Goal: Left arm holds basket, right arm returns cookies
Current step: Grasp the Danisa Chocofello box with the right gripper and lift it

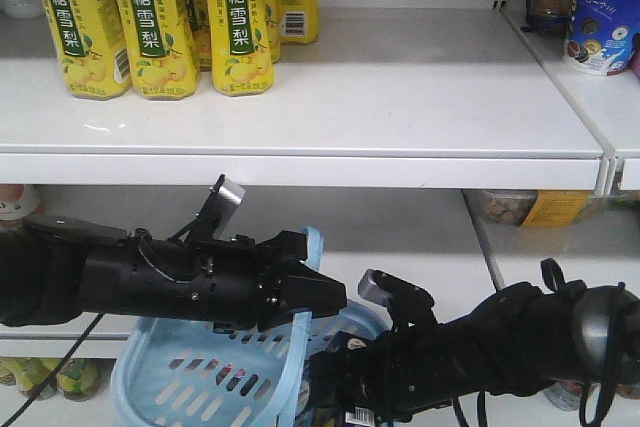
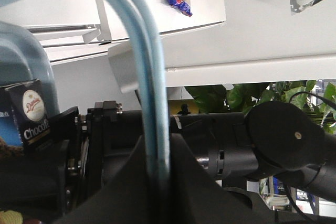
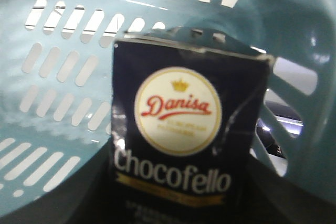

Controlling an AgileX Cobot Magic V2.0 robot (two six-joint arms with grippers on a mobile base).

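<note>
The light blue basket (image 1: 170,382) hangs in front of the shelves by its strap handle (image 1: 300,347). My left gripper (image 1: 335,299) is shut on that handle; in the left wrist view the strap (image 2: 152,77) runs straight down between the closed jaws of the left gripper (image 2: 157,153). My right arm (image 1: 500,342) reaches in from the right, its gripper (image 1: 335,387) low at the basket's rim. In the right wrist view the cookies (image 3: 184,129), a dark carton with a Danisa oval logo, stand upright inside the basket wall (image 3: 58,77), with the right gripper (image 3: 178,195) not yet shut on the carton. The cookies (image 2: 31,116) also show at the left.
Yellow drink bottles (image 1: 150,17) stand on the upper shelf (image 1: 300,162) at the back left. A blue-and-white round pack (image 1: 600,22) sits on the neighbouring shelf at the top right. Jars (image 1: 505,207) line the lower shelf. A green plant (image 2: 236,95) is behind the right arm.
</note>
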